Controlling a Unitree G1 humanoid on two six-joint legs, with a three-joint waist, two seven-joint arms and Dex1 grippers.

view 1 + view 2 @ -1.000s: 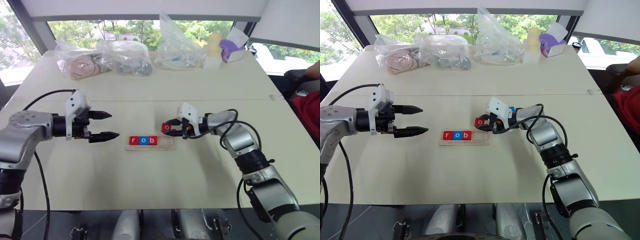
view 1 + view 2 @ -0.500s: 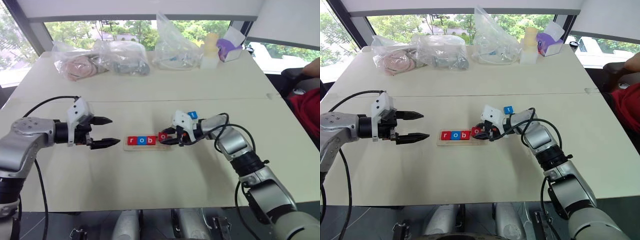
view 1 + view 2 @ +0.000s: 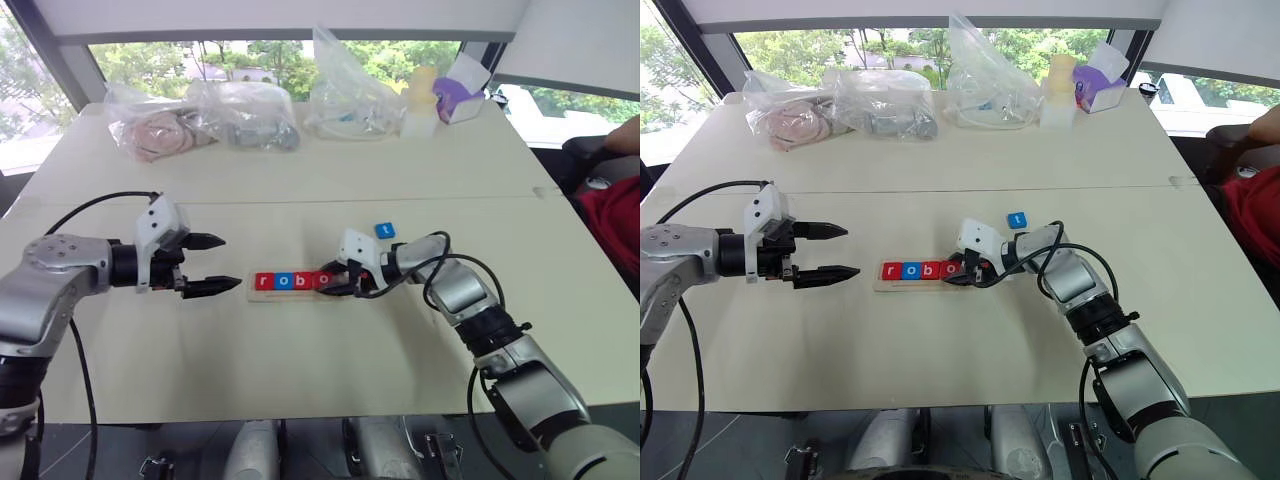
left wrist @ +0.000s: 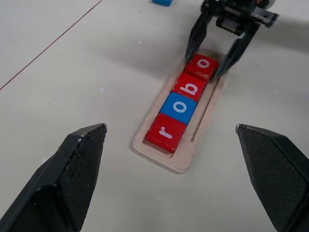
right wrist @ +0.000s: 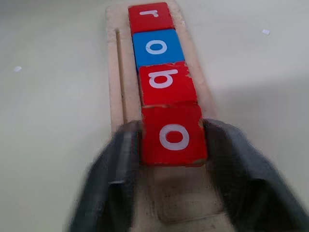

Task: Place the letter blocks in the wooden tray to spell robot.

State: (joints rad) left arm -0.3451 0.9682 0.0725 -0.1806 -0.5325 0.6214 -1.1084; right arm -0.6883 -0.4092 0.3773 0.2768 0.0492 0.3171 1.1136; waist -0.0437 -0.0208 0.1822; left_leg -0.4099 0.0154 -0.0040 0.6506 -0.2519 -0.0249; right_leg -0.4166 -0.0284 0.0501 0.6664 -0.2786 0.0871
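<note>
The wooden tray (image 4: pixel 170 161) lies mid-table with four letter blocks in its slot: red r (image 4: pixel 166 133), blue o (image 4: pixel 179 107), red b (image 4: pixel 190 88) and a red o (image 4: pixel 204 65). That last o sits tilted, its edge next to the b raised. My right gripper (image 3: pixel 325 281) is low over the tray's right end, open, one finger on each side of the red o (image 5: pixel 174 135). A blue t block (image 3: pixel 385 230) lies on the table just behind my right wrist. My left gripper (image 3: pixel 230 262) hovers open to the left of the tray, holding nothing.
Clear plastic bags (image 3: pixel 255 115) with odds and ends, a pale bottle (image 3: pixel 425 100) and a purple box (image 3: pixel 460 95) line the table's far edge. A person in red (image 3: pixel 615 215) sits at the right. The near half of the table is bare.
My right gripper came down and left with the red o, set it into the tray beside the b, and spread its fingers. The left gripper stayed where it was.
</note>
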